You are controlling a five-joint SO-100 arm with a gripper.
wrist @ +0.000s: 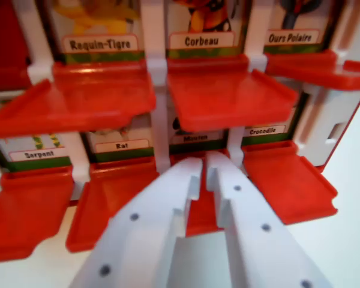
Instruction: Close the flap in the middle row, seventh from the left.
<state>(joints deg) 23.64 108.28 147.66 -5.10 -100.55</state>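
Below Corbeau flap (228,96), gripper (204,165) hides, seemingly, Mouton flap (201,216)

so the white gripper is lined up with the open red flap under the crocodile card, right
Not quite. In the wrist view the white gripper is lined up with the open red flap under the Mouton card. The Crocodile card is one column further to the wrist view's right.

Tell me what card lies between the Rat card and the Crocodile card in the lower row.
In the wrist view, the Mouton card lies between the Rat card and the Crocodile card. The gripper points at its red flap.
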